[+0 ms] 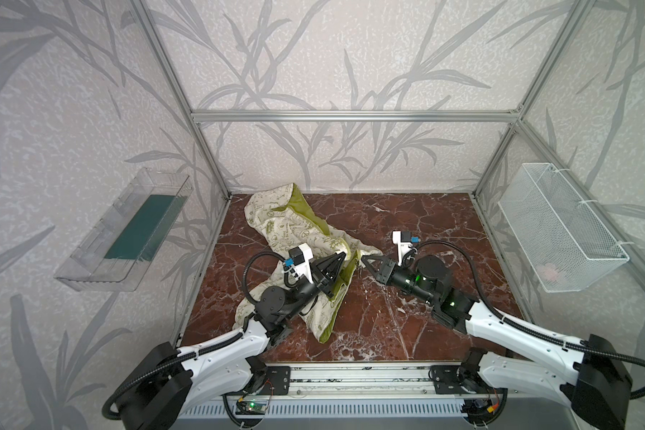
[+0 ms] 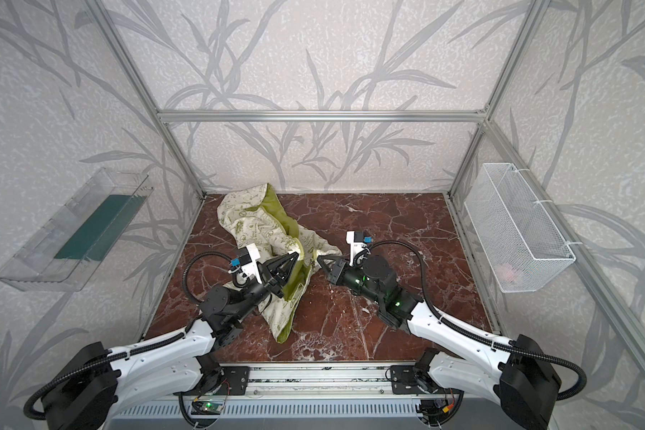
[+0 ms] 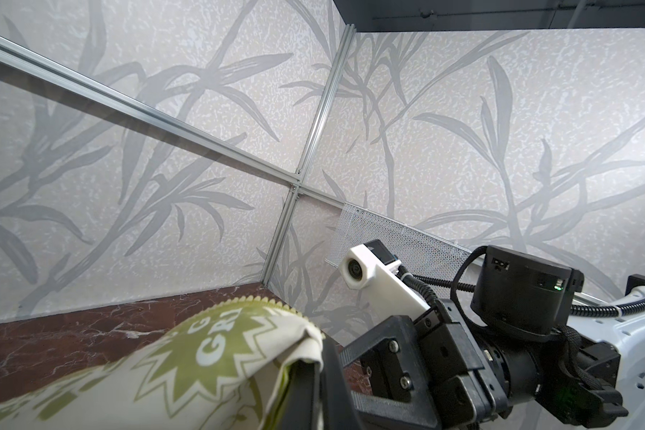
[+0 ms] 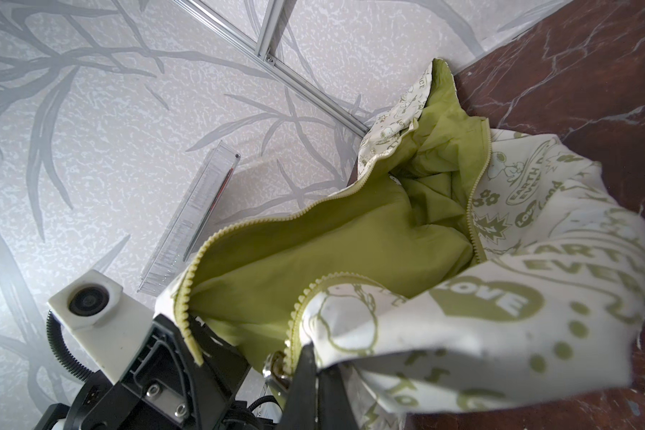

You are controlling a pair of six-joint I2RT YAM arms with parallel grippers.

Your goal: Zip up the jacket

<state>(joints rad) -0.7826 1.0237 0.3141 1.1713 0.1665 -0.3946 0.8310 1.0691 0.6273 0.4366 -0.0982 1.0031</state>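
The jacket [image 1: 276,227] lies crumpled on the left half of the red marble tabletop [image 1: 406,309], unzipped, with its olive lining showing. Its print reads "LOVE" [image 4: 488,298] and "EARTH". On the left wall a clear bin [image 1: 90,260] holds a dark green sheet [image 1: 142,227]. On the right, a white mesh basket [image 1: 559,231] holds something pale pink [image 1: 548,273], too blurred to name. Both arms are raised well above the table near the centre. The left gripper [image 1: 343,257] is pinched closed on one zipper edge, the right gripper [image 1: 365,259] on the other, beside the metal zipper pull [image 4: 272,366].
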